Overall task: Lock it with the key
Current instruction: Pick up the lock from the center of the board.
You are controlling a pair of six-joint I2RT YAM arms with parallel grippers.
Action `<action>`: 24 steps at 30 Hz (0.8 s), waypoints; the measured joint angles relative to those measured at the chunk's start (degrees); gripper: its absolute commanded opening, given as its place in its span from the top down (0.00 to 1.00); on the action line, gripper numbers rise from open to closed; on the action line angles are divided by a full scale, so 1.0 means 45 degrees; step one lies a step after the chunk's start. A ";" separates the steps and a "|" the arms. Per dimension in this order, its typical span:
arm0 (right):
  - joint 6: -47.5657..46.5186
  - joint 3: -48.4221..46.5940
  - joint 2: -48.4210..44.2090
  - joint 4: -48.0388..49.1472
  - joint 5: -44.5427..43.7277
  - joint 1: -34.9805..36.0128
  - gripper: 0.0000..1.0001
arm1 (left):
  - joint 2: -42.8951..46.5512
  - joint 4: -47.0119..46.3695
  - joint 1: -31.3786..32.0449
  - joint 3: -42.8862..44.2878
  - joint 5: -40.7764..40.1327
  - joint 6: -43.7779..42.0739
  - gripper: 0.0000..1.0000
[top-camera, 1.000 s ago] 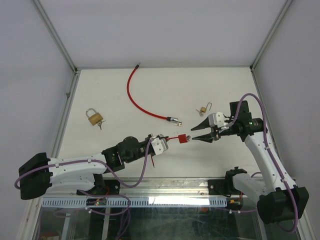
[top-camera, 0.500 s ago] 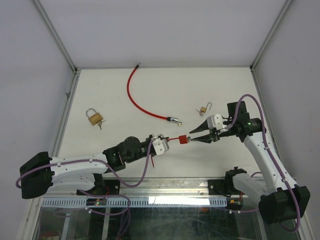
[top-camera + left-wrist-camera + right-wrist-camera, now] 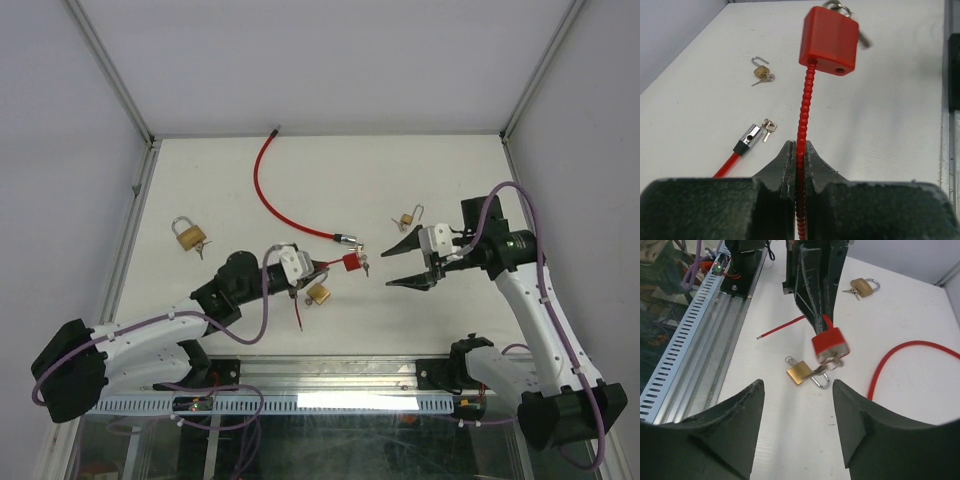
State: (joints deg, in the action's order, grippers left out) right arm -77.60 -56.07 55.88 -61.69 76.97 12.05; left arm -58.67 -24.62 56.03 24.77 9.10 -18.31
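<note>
Left gripper (image 3: 799, 150) pressed together on the ribbed red shackle cable (image 3: 804, 107) of the red padlock (image 3: 352, 262), pinching it some way back from the body. Padlock held clear above the tabletop (image 3: 450, 170), about midway between left and right edges, nearer the near edge than the far. Keys (image 3: 826, 367) hang at the padlock's outer end, blurred; cannot tell if one is seated in the keyhole. Right gripper (image 3: 388, 269) spread wide, facing the padlock from the right-edge side, apart from it, holding nothing. Brass padlock (image 3: 319, 294) lies on the tabletop under the held one. Second brass padlock (image 3: 187, 233) near the left edge. Small brass padlock (image 3: 407, 218) toward the right. Long red cable (image 3: 265, 190) curves in from the far edge.
</note>
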 measured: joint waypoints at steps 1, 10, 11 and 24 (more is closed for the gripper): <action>-0.0044 -0.0340 -0.0049 -0.0175 -0.0044 -0.0019 0.36 | 0.0165 -0.0092 -0.0840 -0.0083 0.1015 0.0481 1.00; -0.0719 -0.2069 -0.0083 -0.0335 -0.1020 -0.0078 0.17 | -0.0656 -0.1671 -0.3483 0.0277 0.9369 0.4235 1.00; -0.1049 -0.2074 0.0087 -0.0267 -0.1030 -0.0078 0.16 | -0.0913 -0.1933 -0.3555 0.0447 1.0214 0.4634 1.00; -0.4022 -0.2759 0.1953 0.0117 0.0544 0.1326 0.18 | -0.2793 -0.5731 -0.3643 0.2142 1.4698 0.8092 1.00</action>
State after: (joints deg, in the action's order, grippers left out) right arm -95.70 -68.49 64.66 -61.17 79.42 18.02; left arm -71.24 -50.41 39.64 34.41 75.24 18.11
